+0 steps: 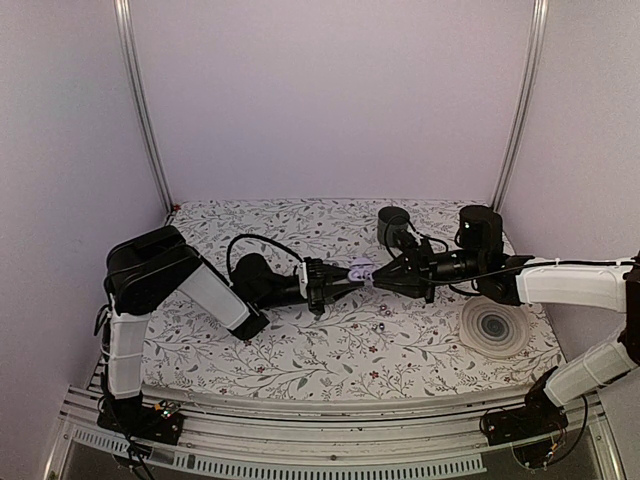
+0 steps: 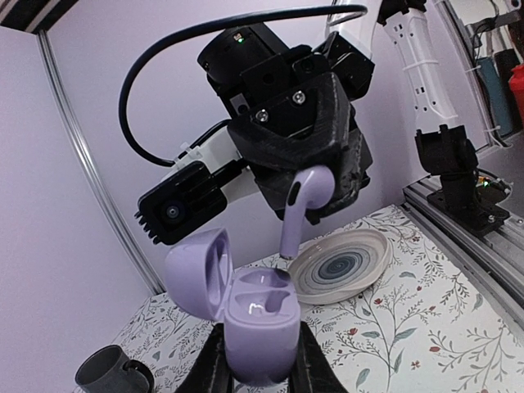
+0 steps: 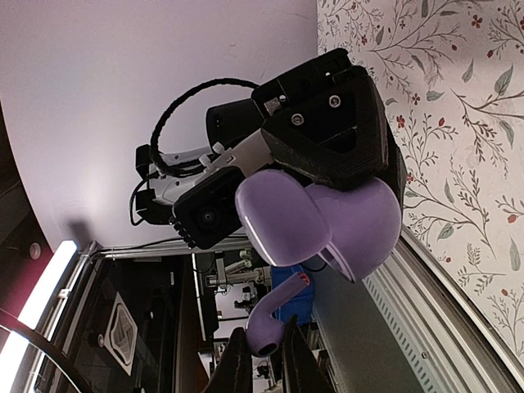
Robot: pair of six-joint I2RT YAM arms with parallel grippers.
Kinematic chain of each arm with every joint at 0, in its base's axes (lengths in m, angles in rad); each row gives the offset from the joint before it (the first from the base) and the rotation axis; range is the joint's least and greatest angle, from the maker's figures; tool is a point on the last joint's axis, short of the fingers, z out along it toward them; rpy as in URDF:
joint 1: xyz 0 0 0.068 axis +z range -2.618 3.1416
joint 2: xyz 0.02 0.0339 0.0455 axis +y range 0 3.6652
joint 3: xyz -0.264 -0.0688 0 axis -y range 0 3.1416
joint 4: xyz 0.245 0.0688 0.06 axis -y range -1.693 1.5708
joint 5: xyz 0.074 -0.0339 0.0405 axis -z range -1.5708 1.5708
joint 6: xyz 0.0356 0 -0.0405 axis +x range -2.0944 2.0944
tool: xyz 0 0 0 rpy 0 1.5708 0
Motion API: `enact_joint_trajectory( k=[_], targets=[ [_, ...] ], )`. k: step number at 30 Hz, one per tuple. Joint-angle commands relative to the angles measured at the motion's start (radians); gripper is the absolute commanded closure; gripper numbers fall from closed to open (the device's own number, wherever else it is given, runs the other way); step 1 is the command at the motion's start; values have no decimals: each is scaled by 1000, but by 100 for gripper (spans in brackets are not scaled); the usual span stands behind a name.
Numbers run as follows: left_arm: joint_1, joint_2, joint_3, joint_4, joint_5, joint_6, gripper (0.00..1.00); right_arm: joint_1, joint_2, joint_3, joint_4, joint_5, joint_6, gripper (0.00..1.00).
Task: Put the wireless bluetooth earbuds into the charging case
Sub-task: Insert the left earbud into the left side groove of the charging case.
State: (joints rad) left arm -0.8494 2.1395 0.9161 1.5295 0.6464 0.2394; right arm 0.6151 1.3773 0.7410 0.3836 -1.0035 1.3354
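My left gripper (image 2: 260, 370) is shut on the lower body of the charging case (image 2: 258, 323), a small glossy lilac clamshell held upright with its lid (image 2: 195, 274) swung open to the left. Its sockets face up. My right gripper (image 3: 265, 354) is shut on the head of a lilac earbud (image 3: 268, 332). In the left wrist view the earbud (image 2: 304, 201) hangs stem-down, its tip just above the case's far socket. In the top view both grippers meet over the mat's middle, left gripper (image 1: 345, 275) facing right gripper (image 1: 386, 275), with the case (image 1: 362, 270) between them.
A round plate with a dark spiral (image 1: 497, 325) lies on the floral mat at the right, also seen behind the case as the plate (image 2: 340, 266). A dark mug (image 1: 392, 225) stands at the back. The table's metal rail (image 2: 467, 237) runs along the near edge.
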Motion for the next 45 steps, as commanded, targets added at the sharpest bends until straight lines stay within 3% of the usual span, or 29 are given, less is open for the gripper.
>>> enact_joint_trajectory(
  k=[1, 45],
  targets=[
    [-8, -24, -8, 291, 1, 8, 100, 6, 11, -5, 30, 7, 5, 87],
    [-25, -8, -9, 291, 7, 12, 100, 23, 42, 37, 34, 4, -2, 87]
  ],
)
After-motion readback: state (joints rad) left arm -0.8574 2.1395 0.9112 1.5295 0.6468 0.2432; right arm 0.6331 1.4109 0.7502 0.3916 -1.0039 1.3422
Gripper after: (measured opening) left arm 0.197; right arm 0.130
